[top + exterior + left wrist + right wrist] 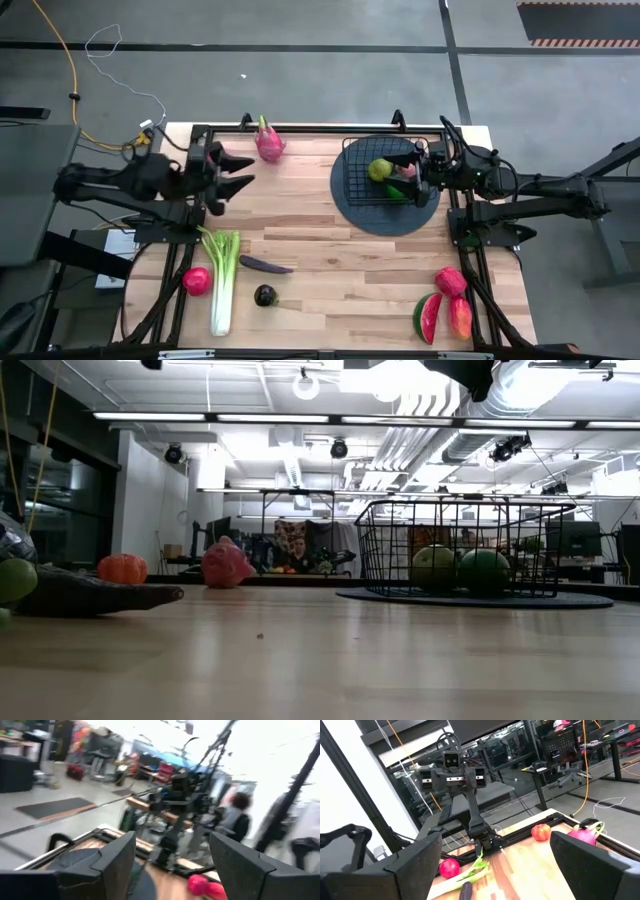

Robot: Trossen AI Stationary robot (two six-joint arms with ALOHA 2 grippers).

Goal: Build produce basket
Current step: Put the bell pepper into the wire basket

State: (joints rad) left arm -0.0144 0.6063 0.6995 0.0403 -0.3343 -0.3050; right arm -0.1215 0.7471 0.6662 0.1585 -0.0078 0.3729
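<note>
**Over the basket, most produce left to collect**

On the dark round mat [385, 215], far right of the desk [330, 260]: the basket [385, 172], holding a yellow-green fruit [379, 169] and a darker green one [399, 190]. Right end effector [428, 176] poised above the basket's right rim, fingers spread and empty. Left end effector [238, 172] raised over the desk's left side, just beside the dragon fruit [269, 141], likewise released.

Scattered elsewhere: celery [222, 280], red round fruit [196, 281], eggplant [265, 265] and dark round fruit [264, 295] at front left; watermelon slice [428, 317], a pink-red fruit [450, 281] and mango [461, 317] at front right.

Risks, as judged from here: round fruits rolling off under a glancing grasp; the long celery catching on the basket's wire side. Possibly a light basket shifting on its mat if nudged, though its weight could not be told.
</note>
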